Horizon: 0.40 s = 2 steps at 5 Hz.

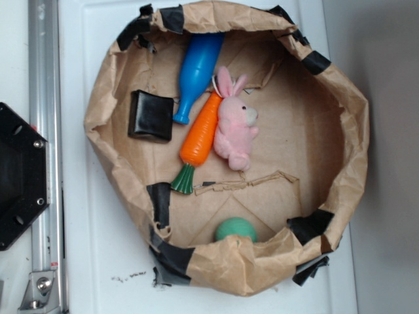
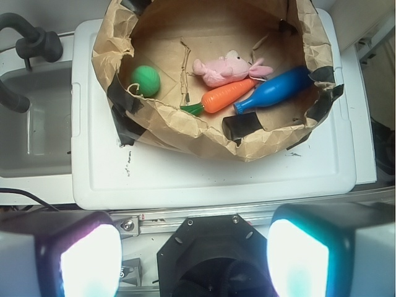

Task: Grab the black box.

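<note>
The black box (image 1: 152,116) lies flat on the brown paper floor at the left of the paper-walled basket (image 1: 353,124), beside the blue bottle's neck. In the wrist view only part of the black box (image 2: 242,126) shows behind the crumpled near wall. My gripper (image 2: 195,260) is open, its two bright fingers wide apart at the bottom of the wrist view, with nothing between them. It hangs over the black hexagonal base plate (image 2: 216,257), well short of the basket. The gripper is out of the exterior view.
Inside the basket lie a blue bottle (image 1: 198,70), an orange carrot (image 1: 201,134), a pink plush bunny (image 1: 234,124) and a green ball (image 1: 236,230). The basket stands on a white lid (image 2: 204,173). A metal rail (image 1: 44,157) and the black plate (image 1: 19,176) lie at the left.
</note>
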Each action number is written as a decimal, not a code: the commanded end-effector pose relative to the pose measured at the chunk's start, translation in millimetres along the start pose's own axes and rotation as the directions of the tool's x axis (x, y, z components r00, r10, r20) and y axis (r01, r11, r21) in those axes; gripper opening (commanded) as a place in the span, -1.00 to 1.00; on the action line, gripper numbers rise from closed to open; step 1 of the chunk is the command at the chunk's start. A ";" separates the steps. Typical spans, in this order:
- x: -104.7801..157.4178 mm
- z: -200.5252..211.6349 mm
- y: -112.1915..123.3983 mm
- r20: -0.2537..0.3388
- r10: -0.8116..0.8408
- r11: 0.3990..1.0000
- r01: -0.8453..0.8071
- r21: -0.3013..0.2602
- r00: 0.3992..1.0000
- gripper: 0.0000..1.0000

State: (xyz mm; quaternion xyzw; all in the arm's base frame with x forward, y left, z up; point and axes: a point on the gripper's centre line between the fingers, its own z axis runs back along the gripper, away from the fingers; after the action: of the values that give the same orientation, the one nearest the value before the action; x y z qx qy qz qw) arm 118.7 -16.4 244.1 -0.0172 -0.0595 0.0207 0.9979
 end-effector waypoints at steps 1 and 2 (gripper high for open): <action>0.0 0.0 0.0 0.000 0.000 1.000 0.000 0.000 1.000 1.00; 40.0 -2.6 22.3 0.009 0.053 0.997 -0.053 0.056 0.999 1.00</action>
State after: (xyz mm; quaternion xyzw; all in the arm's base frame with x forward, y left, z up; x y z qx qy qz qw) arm 155.3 3.6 235.6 0.0097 -0.0433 0.0409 0.9982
